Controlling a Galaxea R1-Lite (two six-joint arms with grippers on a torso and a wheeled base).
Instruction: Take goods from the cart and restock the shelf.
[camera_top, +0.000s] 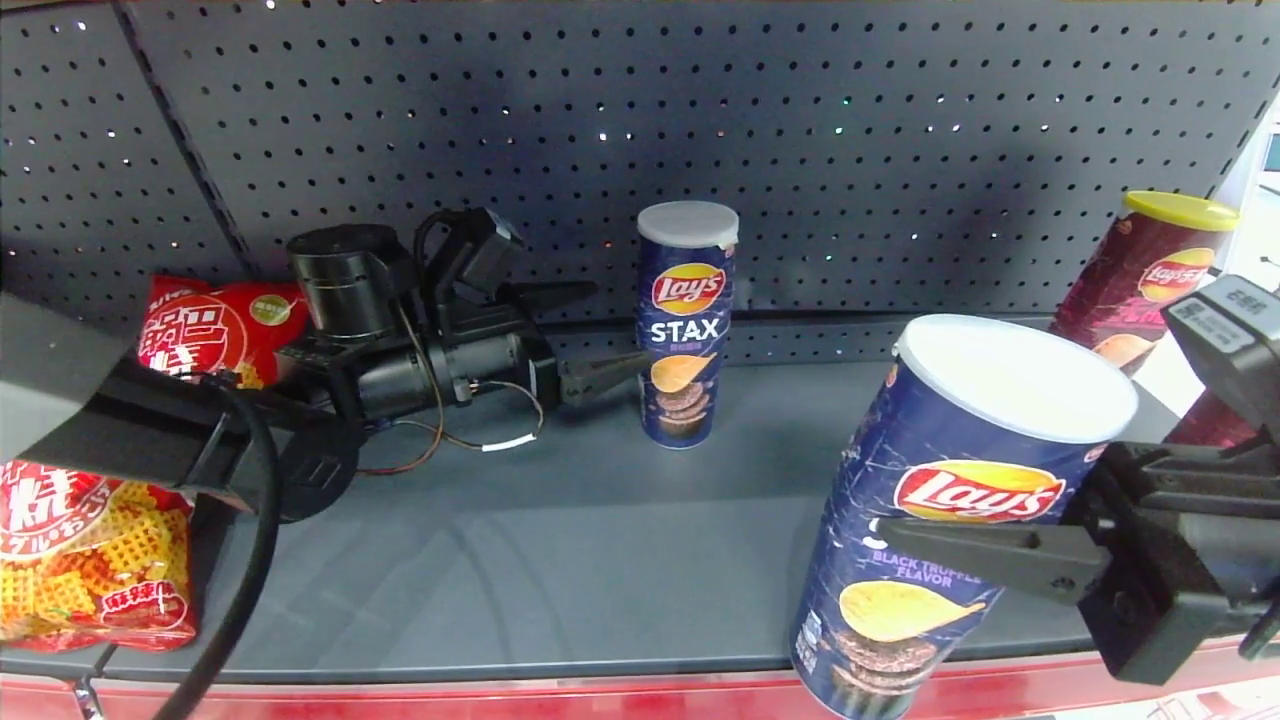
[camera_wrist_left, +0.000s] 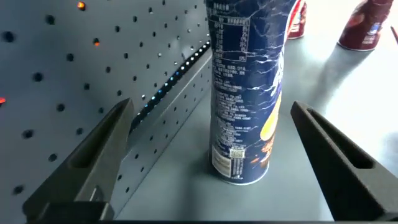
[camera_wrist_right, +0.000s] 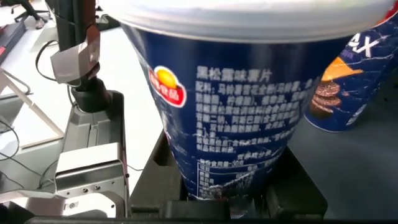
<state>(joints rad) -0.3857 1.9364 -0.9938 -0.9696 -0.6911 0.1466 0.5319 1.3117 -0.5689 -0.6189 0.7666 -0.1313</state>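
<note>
This looks like a shop aisle. A flat grey metal shelf board (camera_top: 560, 560) has a red front strip (camera_top: 500, 700) and a grey perforated metal back panel (camera_top: 850, 150) rising behind it. Packaged snacks line the board: a tall blue white-lidded crisp can (camera_top: 687, 330) near its back, a second blue crisp can (camera_top: 930, 520) at its front edge, a maroon yellow-lidded can (camera_top: 1150, 270) at its right end, and red-and-yellow foil snack bags (camera_top: 80, 570) at its left end.

- Rear can (camera_top: 687, 330), centre: dark blue, white lid, red-and-yellow logo.
- Front can (camera_top: 930, 520), 5 o'clock: dark blue with pale veining, white lid.
- Third can (camera_top: 1150, 270), 2 o'clock: maroon, yellow lid.
- Bags (camera_top: 80, 560), 9 o'clock: red, yellow lattice print.
- Shelf (camera_top: 560, 560): grey, red front edge.
- Back panel (camera_top: 800, 120): grey, dotted with holes.
</note>
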